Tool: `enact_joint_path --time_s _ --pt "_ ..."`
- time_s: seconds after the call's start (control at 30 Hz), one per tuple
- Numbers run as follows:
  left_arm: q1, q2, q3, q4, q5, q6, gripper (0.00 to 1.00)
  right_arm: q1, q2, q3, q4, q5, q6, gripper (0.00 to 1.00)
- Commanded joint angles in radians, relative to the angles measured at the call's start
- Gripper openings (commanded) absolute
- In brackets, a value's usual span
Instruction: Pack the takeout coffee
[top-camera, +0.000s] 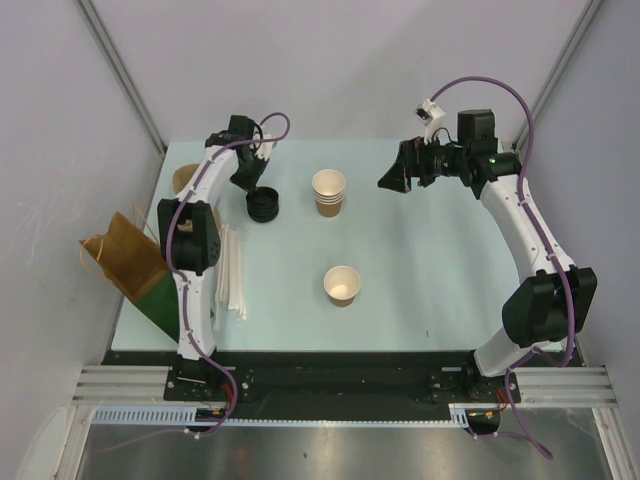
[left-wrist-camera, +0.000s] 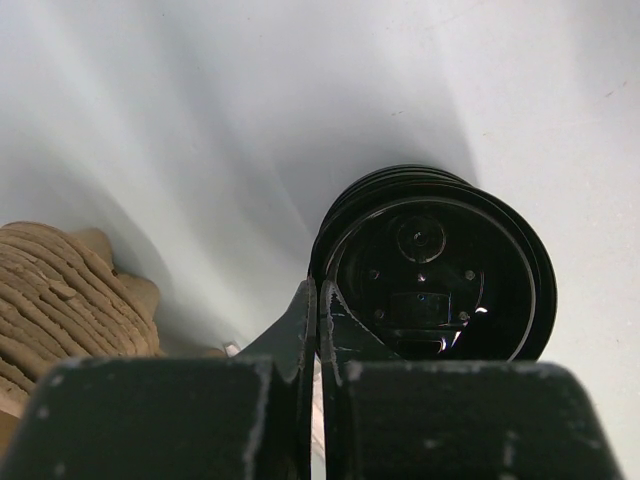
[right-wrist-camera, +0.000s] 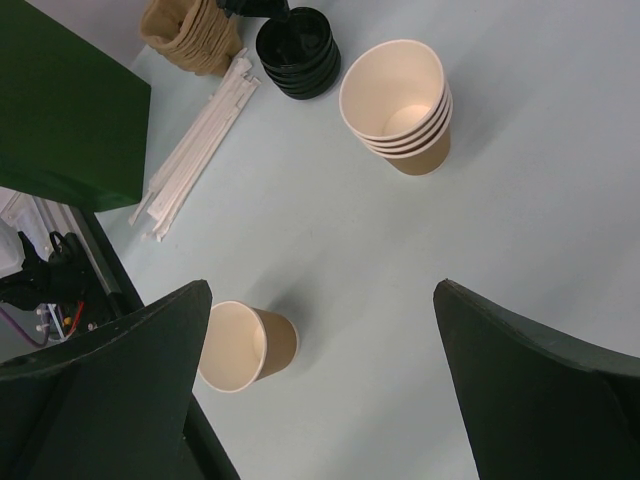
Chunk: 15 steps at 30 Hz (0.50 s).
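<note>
The takeout coffee cup (top-camera: 342, 284), small, tan and cream inside, stands alone in mid-table with its mouth open; the right wrist view has it (right-wrist-camera: 245, 345) beside the left finger. A stack of black lids (top-camera: 264, 207) sits at the back left. My left gripper (left-wrist-camera: 318, 292) is shut on the rim of the top black lid (left-wrist-camera: 440, 275), one finger outside the rim and one inside. My right gripper (top-camera: 392, 180) hangs high over the back right, its fingers wide open (right-wrist-camera: 322, 290) with nothing between them.
A stack of nested tan cups (top-camera: 328, 192) stands right of the lids. White paper-wrapped sticks (top-camera: 232, 270) lie along the left arm. A brown and green bag (top-camera: 130, 265) lies over the table's left edge. Ribbed brown sleeves (left-wrist-camera: 60, 290) sit left of the lids.
</note>
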Motion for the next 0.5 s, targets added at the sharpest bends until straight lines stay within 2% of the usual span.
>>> enact_joint_path --time_s 0.0,0.47 --pt "-0.001 -0.038 0.019 0.008 0.002 0.001 0.0 -0.005 -0.005 0.043 0.032 -0.017 0.008 1.0" --pt "-0.004 -0.164 0.076 -0.052 0.049 -0.016 0.0 -0.005 -0.011 0.054 0.035 -0.028 0.015 1.0"
